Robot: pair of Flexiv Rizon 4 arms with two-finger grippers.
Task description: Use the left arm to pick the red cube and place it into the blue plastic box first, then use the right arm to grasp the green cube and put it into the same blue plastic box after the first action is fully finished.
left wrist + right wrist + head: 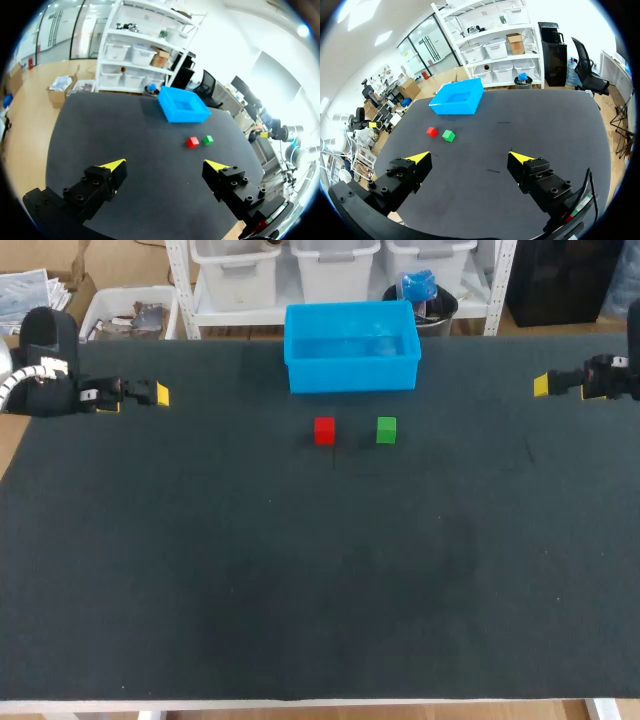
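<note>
A red cube (324, 430) and a green cube (386, 430) sit side by side on the black table, just in front of the blue plastic box (351, 346), which looks empty. My left gripper (150, 394) hovers open at the far left edge, well away from the cubes. At the far right edge my right gripper (548, 385) is open too. From the left wrist view, the red cube (192, 142), green cube (207, 140) and box (183, 104) lie far ahead of the open gripper (167, 165). The right wrist view shows the cubes (432, 131) (448, 135) and box (457, 98) ahead of its open gripper (470, 157).
The black table mat (320, 580) stretches wide and bare in front of the cubes. The blue box stands at the table's back edge, in the middle.
</note>
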